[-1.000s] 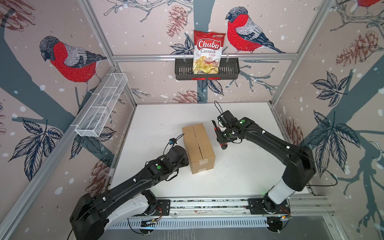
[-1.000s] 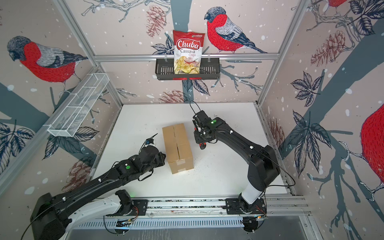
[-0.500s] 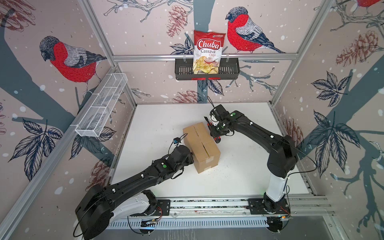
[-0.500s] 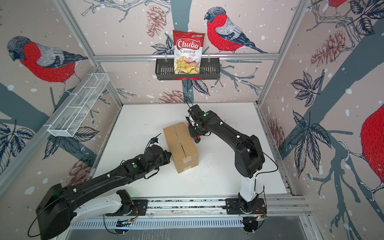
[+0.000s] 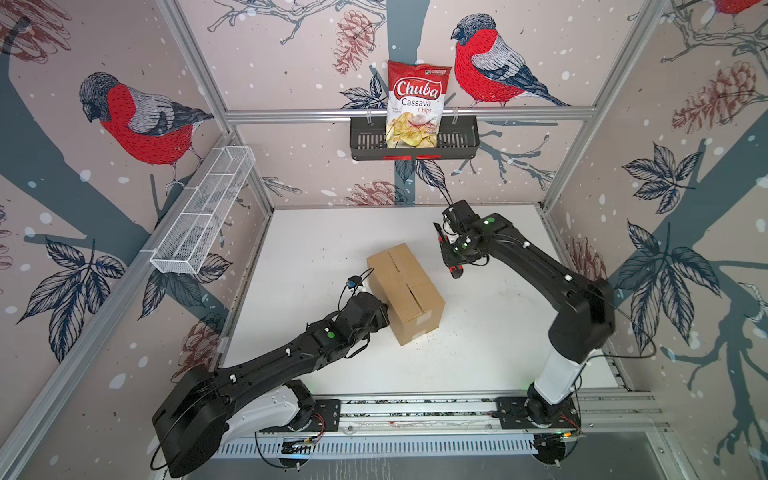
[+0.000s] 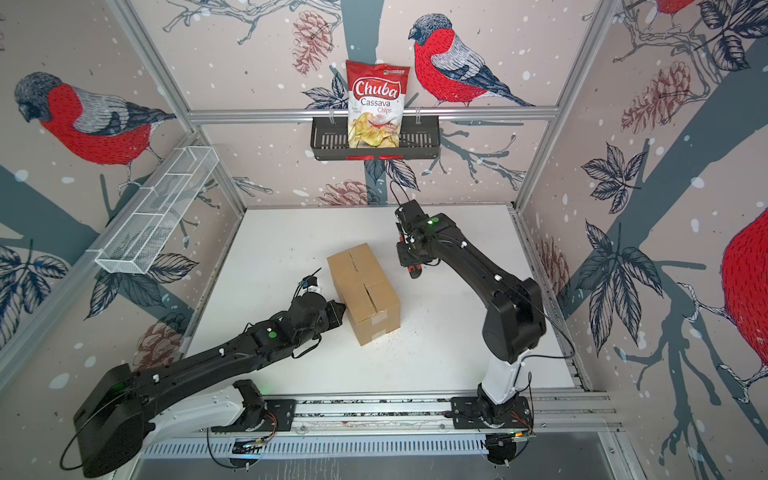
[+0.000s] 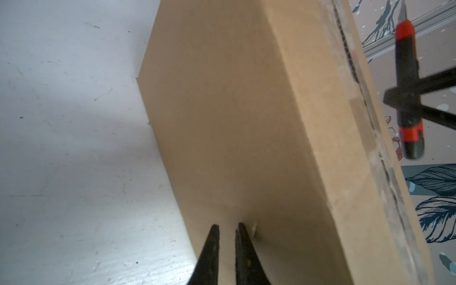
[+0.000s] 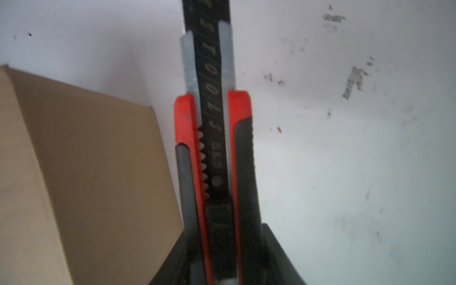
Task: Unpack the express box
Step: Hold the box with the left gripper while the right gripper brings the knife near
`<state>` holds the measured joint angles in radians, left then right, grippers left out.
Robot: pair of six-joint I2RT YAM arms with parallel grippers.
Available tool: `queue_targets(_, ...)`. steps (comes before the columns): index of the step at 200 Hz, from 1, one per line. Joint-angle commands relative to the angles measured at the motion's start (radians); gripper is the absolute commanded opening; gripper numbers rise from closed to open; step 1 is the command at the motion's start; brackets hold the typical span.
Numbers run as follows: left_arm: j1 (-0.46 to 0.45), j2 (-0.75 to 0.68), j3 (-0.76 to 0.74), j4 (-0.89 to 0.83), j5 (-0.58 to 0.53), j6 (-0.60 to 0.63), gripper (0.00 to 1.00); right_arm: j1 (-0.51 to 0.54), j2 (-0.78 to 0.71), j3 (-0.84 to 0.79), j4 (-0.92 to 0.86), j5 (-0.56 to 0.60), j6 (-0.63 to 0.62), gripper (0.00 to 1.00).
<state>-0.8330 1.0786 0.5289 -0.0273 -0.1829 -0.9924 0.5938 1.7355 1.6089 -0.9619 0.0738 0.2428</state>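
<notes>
In both top views the express box (image 5: 405, 291) (image 6: 363, 291) sits near the middle of the white bench (image 5: 498, 332) (image 6: 436, 353), flaps closed and skewed to the bench edges, with bare surface between it and the back, right and front edges. The left gripper (image 5: 384, 309) (image 6: 338, 309) meets the box's left long side near the front corner. The right gripper (image 5: 451, 255) (image 6: 409, 257) hangs just beside the box's back right corner, apart from it, clamped on a red and black utility knife (image 5: 456, 272) (image 6: 414, 272). On the back wall a black basket (image 5: 457, 141) holds a Chuba chips bag (image 5: 417, 104). In the left wrist view the left gripper (image 7: 227, 225) is nearly closed, a slim gap between its tips and nothing in it; the tips touch the box's (image 7: 246, 123) plain side wall low down, and the knife (image 7: 407, 86) shows beyond the taped top edge. In the right wrist view the right gripper (image 8: 222, 251) grips the knife (image 8: 217, 148) by its handle, blade extended over the scuffed bench (image 8: 345, 172), a box (image 8: 86, 160) corner just beside it.
</notes>
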Motion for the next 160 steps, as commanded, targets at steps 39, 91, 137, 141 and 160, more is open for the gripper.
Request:
queue_targets(39, -0.027, 0.015, -0.002, 0.099, 0.019, 0.005, 0.17, 0.112, -0.307, -0.297, -0.180, 0.097, 0.264, 0.13)
queue_targets(91, -0.037, 0.016, 0.008, 0.094, -0.009, 0.021, 0.21, 0.246, -0.478, -0.444, -0.255, 0.071, 0.447, 0.13)
queue_targets(137, -0.037, -0.029, 0.063, -0.026, -0.081, 0.057, 0.37, 0.354, -0.534, -0.500, -0.264, 0.060, 0.519, 0.12)
queue_targets(141, -0.037, -0.034, 0.068, -0.036, -0.090, 0.062, 0.39, 0.364, -0.540, -0.503, -0.260, 0.059, 0.526, 0.12)
queue_targets(160, -0.032, -0.060, 0.088, -0.083, -0.127, 0.085, 0.44, 0.403, -0.564, -0.520, -0.231, 0.034, 0.544, 0.12)
